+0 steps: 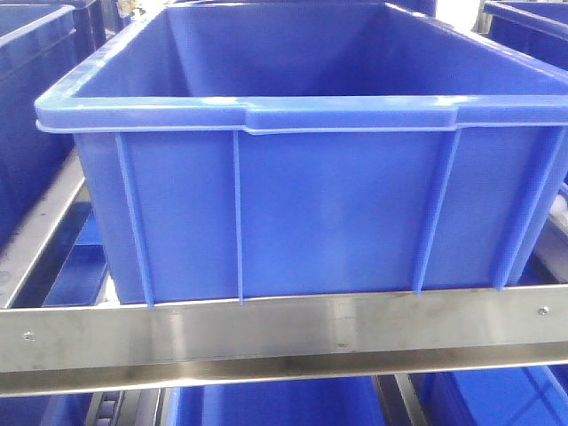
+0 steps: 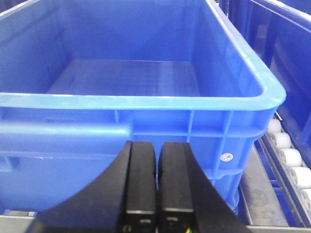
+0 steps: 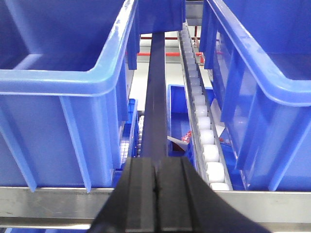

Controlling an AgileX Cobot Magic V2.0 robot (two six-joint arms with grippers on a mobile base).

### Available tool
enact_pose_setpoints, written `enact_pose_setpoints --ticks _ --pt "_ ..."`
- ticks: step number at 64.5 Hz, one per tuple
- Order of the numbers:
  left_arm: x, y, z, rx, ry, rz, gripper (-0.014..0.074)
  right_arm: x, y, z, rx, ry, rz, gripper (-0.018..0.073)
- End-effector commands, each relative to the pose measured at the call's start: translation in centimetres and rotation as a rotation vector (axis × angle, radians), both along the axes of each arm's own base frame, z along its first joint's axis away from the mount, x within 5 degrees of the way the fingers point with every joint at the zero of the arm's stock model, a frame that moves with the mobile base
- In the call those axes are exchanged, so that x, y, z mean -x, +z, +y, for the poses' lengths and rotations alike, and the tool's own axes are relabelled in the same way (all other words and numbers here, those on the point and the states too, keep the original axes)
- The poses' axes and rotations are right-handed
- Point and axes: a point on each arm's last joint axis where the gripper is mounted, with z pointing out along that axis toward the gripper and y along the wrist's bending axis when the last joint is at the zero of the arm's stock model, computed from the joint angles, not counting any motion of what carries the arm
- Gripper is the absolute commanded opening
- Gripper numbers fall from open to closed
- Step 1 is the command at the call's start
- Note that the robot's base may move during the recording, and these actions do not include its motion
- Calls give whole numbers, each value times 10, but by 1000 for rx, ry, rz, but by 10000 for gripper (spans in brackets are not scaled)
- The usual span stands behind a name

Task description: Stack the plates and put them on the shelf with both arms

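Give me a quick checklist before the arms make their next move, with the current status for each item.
1. Plates in view: not ok, none in any view.
2. Left gripper empty: ok, fingers together, nothing between.
3. Right gripper empty: ok, shut on nothing.
4. Front crate empty: ok, bare floor.
5. Shelf rail clear: ok, nothing on its front face.
6. Plates stacked: cannot tell.
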Motion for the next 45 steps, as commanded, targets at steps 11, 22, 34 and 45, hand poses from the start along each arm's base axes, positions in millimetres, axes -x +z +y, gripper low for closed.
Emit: enact_pose_setpoints --ticks 11,22,34,45 --pt "0 2 -1 2 -12 -91 85 2 15 -1 1 -12 -129 57" --pt "0 2 -1 2 -12 -91 85 2 15 -1 1 -12 -129 57" --pt "0 2 -1 2 -12 -91 85 2 15 -1 1 -12 -129 57" --pt "0 2 -1 2 -12 -91 85 2 15 -1 1 -12 -129 57"
